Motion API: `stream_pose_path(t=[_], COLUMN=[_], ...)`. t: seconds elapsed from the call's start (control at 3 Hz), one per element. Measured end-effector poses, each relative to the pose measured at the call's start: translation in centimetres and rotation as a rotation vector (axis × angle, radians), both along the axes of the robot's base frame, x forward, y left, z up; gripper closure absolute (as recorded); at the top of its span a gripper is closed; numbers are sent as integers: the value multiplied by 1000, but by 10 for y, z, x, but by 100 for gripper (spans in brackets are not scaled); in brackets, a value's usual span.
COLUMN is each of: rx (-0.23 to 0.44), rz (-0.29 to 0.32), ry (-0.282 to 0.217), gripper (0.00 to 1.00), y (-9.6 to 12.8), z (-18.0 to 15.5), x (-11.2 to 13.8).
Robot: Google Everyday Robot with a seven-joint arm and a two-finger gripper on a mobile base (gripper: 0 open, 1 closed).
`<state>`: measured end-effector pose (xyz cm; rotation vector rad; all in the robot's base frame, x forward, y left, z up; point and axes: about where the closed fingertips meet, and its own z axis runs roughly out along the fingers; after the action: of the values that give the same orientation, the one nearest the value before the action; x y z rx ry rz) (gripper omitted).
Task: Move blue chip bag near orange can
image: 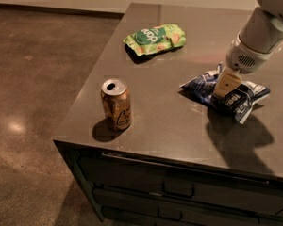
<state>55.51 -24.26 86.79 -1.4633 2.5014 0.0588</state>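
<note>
The blue chip bag (236, 100) lies crinkled on the right part of the dark table top (170, 121). The orange can (116, 104) stands upright near the table's front left corner, well to the left of the bag and apart from it. My gripper (225, 84) hangs from the white arm (264, 29) at the upper right. It is down on the middle of the blue chip bag and covers part of it. Its cream tip touches or nearly touches the foil.
A green snack bag (155, 38) lies at the back of the table, behind the can. The table's left edge and front edge run close to the can. Drawers (179, 192) sit under the front edge. The brown floor (33, 79) is to the left.
</note>
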Motion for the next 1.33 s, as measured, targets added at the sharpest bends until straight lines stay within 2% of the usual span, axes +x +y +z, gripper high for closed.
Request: stream_pose_path(t=[0.33, 0.67, 1.0, 1.33], rx=[34, 55, 58, 37], rz=[117, 266, 399, 508], ry=[-9, -5, 16, 44], gripper=[96, 100, 100, 74], y=[38, 84, 120, 145], z=[15, 28, 32, 30], x=[-16, -38, -61, -80])
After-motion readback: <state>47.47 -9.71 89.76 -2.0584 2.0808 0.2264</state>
